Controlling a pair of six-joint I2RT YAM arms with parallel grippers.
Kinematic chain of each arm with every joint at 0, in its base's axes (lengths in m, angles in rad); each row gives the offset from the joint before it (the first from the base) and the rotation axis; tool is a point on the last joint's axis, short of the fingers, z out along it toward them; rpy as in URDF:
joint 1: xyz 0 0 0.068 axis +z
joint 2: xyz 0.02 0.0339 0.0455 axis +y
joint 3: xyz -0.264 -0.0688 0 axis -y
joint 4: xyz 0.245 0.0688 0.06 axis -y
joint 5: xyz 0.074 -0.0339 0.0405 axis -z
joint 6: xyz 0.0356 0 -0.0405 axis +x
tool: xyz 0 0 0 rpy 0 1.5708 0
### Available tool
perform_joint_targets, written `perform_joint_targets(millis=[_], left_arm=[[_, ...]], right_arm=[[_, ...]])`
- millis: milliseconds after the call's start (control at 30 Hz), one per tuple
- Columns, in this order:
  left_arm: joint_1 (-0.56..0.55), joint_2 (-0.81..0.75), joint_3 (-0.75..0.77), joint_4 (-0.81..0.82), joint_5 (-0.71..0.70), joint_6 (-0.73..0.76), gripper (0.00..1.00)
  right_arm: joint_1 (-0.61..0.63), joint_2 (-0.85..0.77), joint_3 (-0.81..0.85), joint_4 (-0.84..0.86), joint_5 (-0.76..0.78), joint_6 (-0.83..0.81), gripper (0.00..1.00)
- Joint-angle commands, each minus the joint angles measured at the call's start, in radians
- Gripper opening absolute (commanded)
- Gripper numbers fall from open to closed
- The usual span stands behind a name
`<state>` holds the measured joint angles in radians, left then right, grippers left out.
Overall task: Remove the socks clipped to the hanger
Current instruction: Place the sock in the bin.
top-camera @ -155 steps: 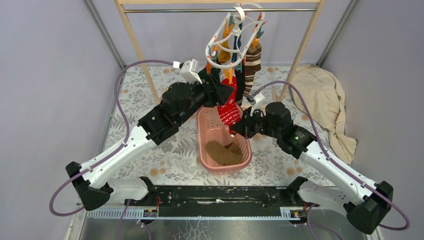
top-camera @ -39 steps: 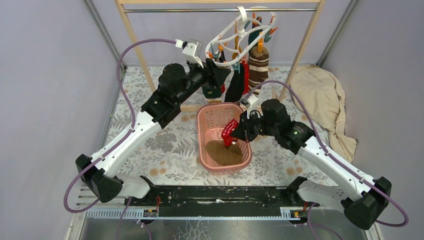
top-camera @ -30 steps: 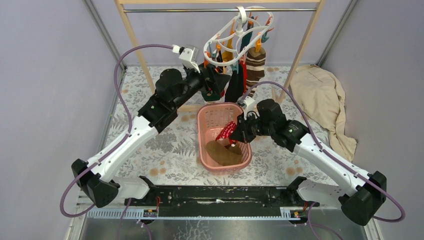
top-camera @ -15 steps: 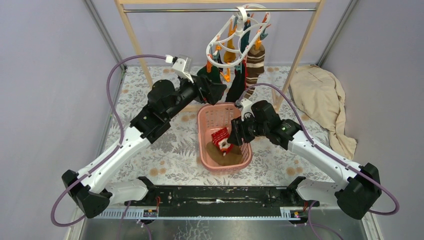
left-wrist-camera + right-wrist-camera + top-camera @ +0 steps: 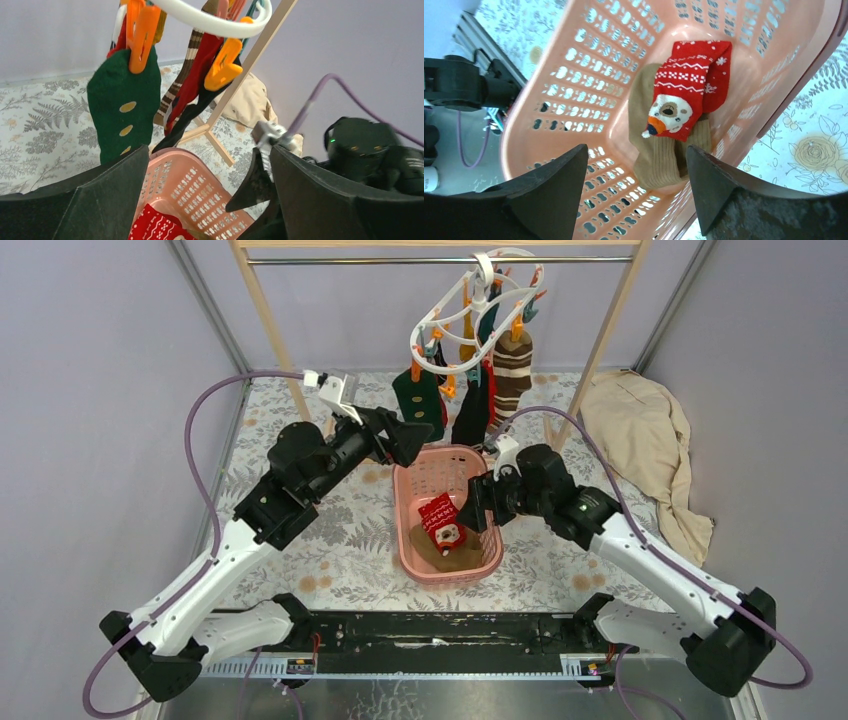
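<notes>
Now the right gripper [image 5: 635,150], spread wide, hovers over the pink basket [image 5: 589,90] at mid-frame, where the red sock [image 5: 689,85] lies on an olive-brown sock [image 5: 659,160]. Beside it the left gripper [image 5: 209,150], also spread, sits below the green sock [image 5: 122,115] clipped to the hanger [image 5: 470,315], upper centre.

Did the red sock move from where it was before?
Yes. It went down from under the hanger into the pink basket, and now the red sock lies on the brown sock.

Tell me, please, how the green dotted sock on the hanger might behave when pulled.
The green sock hangs limp from one orange clip, so probably floppy and light. The hanger dangles by its hook; a tug would likely swing it.
</notes>
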<state>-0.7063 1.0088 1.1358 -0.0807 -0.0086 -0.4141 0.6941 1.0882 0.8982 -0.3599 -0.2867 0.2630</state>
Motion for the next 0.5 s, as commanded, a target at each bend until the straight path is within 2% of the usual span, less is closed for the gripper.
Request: perform_joint_targets(millis=[0,467], left_arm=[[-0.003,-0.043,-0.028,-0.026,-0.028,-0.020,0.99],[-0.005,-0.126,-0.070,-0.064,-0.043,-0.047,0.99]], right_arm=[[0.007,-0.078,0.041,0.052,-0.054,0.020,0.79],[0.007,-0.208,0.084,0.023,-0.030,0.051,0.82]])
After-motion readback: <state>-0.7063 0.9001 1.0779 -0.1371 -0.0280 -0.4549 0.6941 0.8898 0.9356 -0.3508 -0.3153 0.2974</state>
